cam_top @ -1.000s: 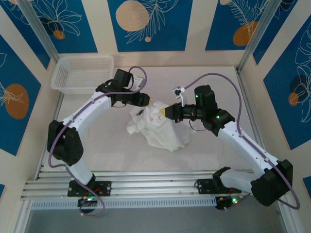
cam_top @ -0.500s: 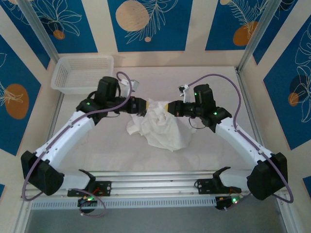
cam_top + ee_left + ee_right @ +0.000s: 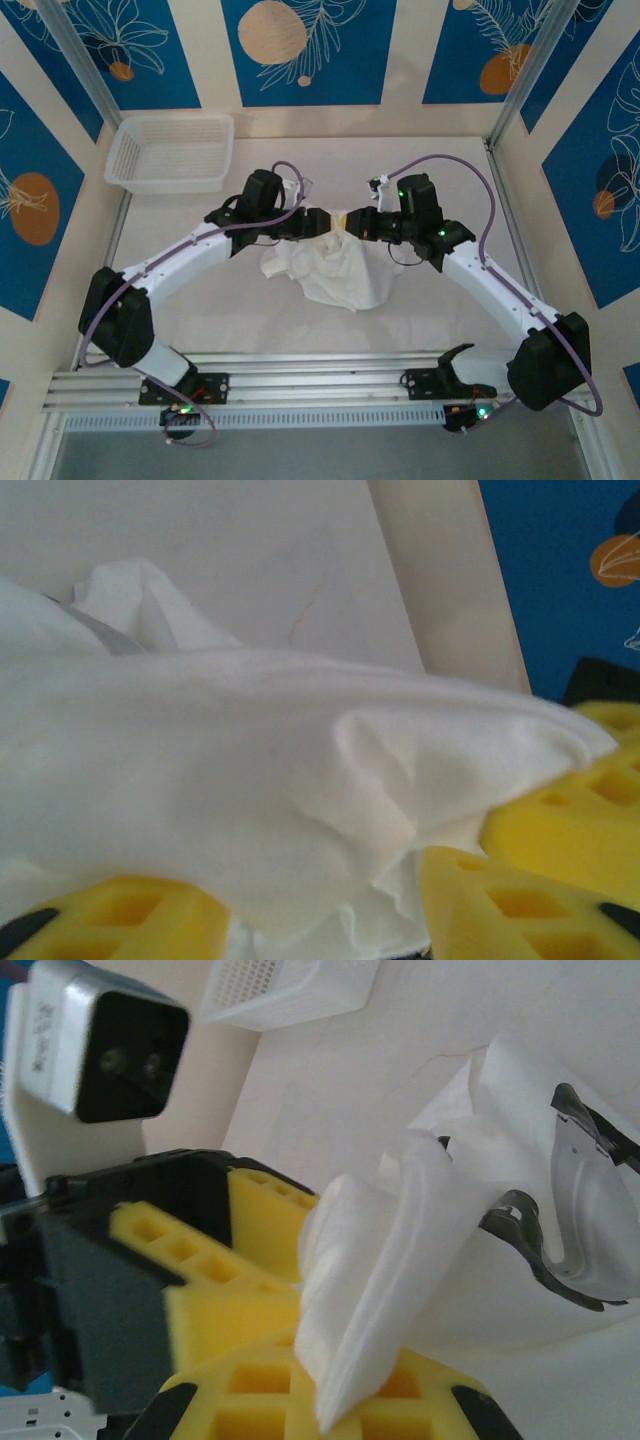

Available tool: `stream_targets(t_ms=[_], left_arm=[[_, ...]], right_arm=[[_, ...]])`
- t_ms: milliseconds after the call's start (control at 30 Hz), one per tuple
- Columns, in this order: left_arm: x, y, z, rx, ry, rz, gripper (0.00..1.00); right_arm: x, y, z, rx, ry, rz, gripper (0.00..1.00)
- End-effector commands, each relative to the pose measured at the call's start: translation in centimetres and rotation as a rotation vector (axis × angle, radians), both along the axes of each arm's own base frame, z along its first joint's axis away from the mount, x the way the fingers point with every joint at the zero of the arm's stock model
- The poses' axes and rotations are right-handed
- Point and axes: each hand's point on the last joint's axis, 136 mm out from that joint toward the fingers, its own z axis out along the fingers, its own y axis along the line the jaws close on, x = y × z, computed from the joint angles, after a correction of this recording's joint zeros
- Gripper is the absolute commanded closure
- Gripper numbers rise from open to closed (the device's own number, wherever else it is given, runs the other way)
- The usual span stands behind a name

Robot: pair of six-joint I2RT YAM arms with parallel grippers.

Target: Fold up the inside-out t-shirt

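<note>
Counter (image 3: pixel 200 320) white, blue-panelled walls around | t-shirt (image 3: pixel 335 275) bunched at centre, top edge raised, the rest lying toward the arm bases | right gripper (image 3: pixel 346 219) pressed together on a fold | left gripper (image 3: pixel 320 222) tip to tip with it, jaws apart around cloth, cannot tell if it holds.

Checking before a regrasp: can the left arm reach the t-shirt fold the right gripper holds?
Likely yes: the t-shirt lies between the parted fingers of the left gripper, close beside the right gripper.
</note>
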Motion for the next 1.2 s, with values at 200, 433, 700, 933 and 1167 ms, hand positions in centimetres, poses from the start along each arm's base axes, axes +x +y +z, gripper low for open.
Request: stream_targets(t_ms=[200, 433, 700, 933, 1167], left_arm=[[-0.3, -1.0, 6.9, -0.183, -0.109, -0.074, 1.0], [-1.2, -0.5, 12.8, -0.339, -0.139, -0.135, 1.0], [-1.4, -0.3, 11.9, -0.307, -0.132, -0.137, 1.0], [-1.6, -0.2, 11.9, -0.282, -0.136, -0.137, 1.0], [-1.2, 0.3, 11.4, -0.247, -0.138, -0.098, 1.0]], right_arm=[[2.3, -4.4, -2.4, 0.069, 0.127, -0.196, 1.0], [1.8, -7.9, -9.9, -0.017, 0.385, -0.18, 0.92], [0.0, -6.4, -3.5, -0.184, -0.07, -0.171, 0.5], [-0.2, -4.0, 1.4, -0.409, -0.621, -0.107, 0.42], [-2.1, 0.8, 2.9, -0.179, -0.36, 0.064, 0.55]])
